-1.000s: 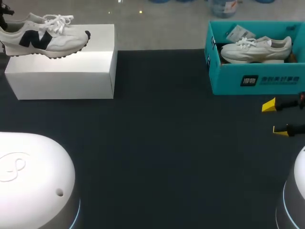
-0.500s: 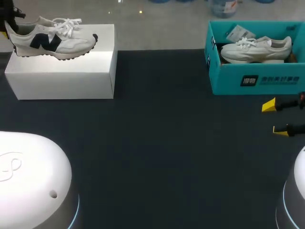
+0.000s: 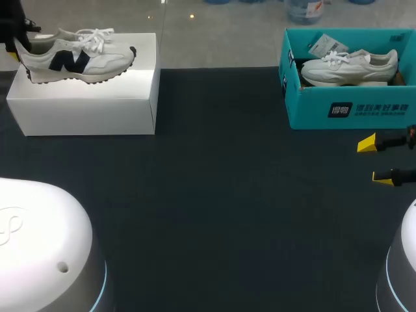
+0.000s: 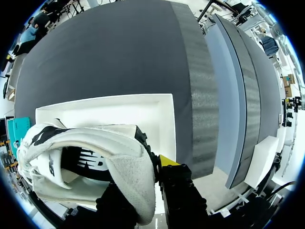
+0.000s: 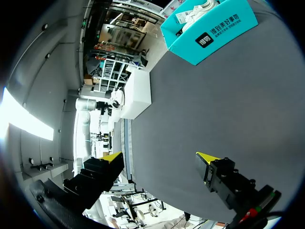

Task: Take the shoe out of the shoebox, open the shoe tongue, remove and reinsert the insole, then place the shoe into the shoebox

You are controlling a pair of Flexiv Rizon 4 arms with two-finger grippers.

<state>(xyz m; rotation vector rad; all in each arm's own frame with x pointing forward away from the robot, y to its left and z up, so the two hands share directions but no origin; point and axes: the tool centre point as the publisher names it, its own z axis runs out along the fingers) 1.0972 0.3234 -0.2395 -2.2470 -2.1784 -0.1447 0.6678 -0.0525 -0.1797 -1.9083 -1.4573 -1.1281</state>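
sneaker [image 4: 81, 143] heel in left gripper [image 4: 145, 174] hides one yellow tip.

1. The left arm [image 3: 39, 240] shows in the head view's lower left corner as a broad, rounded white housing.
2. The left gripper [image 3: 15, 38] is at the far left of the head view, a dark shape closed on the heel of the shoe [image 3: 78, 57].
3. In the left wrist view its black fingers [image 4: 178, 188] press the heel collar from both sides, and one yellow tip shows.
4. The right arm [image 3: 404, 260] shows as a white housing in the lower right corner.
5. The right gripper [image 3: 375, 160] comes in at the right edge, fingers pointing left.
6. Its two yellow tips stand well apart with nothing between them.
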